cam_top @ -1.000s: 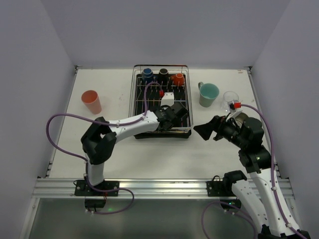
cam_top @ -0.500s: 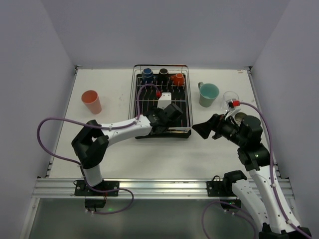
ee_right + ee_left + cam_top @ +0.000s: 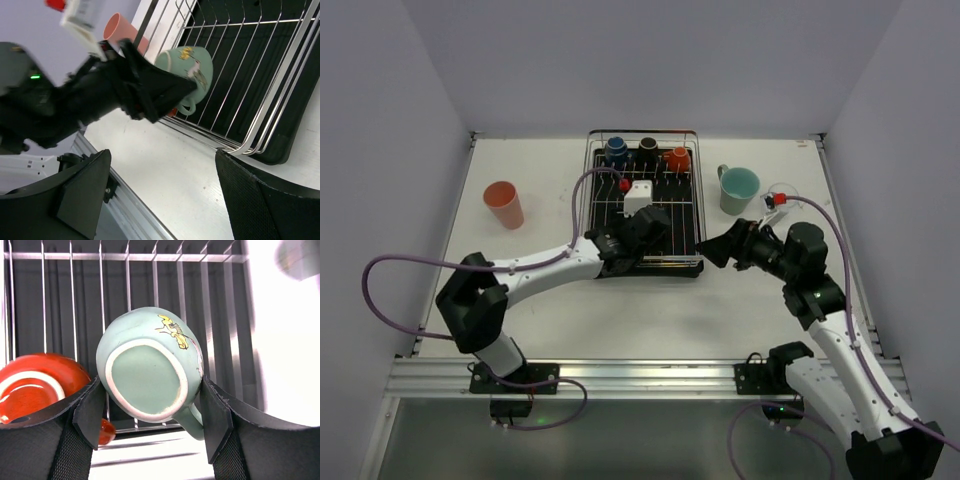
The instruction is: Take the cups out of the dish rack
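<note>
The chrome-wire dish rack (image 3: 692,215) stands on a black tray at the table's middle. Blue (image 3: 616,150), black (image 3: 648,150) and orange (image 3: 678,157) cups sit at its far end. My left gripper (image 3: 645,233) is at the rack's near end, its jaws closed on the sides of an upturned pale teal mug (image 3: 150,370), base toward the camera. A red cup (image 3: 35,385) lies just left of the mug. My right gripper (image 3: 715,248) is open and empty above the table by the rack's near right corner (image 3: 260,75). It sees the held mug (image 3: 192,70).
A salmon-pink cup (image 3: 504,204) stands upright left of the rack and shows in the right wrist view (image 3: 125,32). A green handled mug (image 3: 738,189) stands upright right of the rack, just behind my right arm. The metal rail (image 3: 640,375) runs along the near edge.
My left arm's elbow swung out to the left and its gripper shifted slightly left at the rack's near end. My right gripper moved left toward the rack's near right corner.
</note>
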`<state>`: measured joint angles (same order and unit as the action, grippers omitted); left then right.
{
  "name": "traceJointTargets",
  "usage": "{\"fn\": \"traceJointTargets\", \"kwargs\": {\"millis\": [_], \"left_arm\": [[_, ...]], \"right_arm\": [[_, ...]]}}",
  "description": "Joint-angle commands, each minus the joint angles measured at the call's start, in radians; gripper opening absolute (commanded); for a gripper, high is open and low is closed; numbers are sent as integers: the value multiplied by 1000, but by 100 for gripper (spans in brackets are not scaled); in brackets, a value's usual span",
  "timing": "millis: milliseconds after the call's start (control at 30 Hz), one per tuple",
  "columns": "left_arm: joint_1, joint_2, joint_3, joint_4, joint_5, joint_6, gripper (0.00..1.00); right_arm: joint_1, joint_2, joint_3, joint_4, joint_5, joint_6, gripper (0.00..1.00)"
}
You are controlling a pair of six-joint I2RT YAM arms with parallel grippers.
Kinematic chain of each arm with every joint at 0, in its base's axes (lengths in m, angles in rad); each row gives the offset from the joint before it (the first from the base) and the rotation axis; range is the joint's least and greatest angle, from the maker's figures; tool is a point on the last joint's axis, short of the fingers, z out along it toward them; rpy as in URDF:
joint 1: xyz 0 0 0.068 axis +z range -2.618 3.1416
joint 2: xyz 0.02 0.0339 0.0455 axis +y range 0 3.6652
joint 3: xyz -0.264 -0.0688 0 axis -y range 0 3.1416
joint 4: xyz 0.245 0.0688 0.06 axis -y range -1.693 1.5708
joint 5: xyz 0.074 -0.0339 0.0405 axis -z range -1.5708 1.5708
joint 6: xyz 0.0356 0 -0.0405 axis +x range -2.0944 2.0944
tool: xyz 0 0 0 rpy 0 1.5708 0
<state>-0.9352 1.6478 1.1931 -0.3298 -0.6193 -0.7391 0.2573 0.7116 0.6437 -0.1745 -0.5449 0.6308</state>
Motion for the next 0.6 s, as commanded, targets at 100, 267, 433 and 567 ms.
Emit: {"fn": "traceJointTargets", "kwargs": {"millis": [100,267,433,567], "left_arm": [[6,-192,-44,253,1,49,10],[7,-304,-104,365,119,67,9],[13,-456,-257,581,278,72,9],[19,-511,-322,666,367,70,9]], "right_arm": [[13,61,8,255,-13,147,85],[13,132,33,360,-29,254,85],[14,193,40,498,-52,398,83],[33,241,56,576,-87,464,81]]}}
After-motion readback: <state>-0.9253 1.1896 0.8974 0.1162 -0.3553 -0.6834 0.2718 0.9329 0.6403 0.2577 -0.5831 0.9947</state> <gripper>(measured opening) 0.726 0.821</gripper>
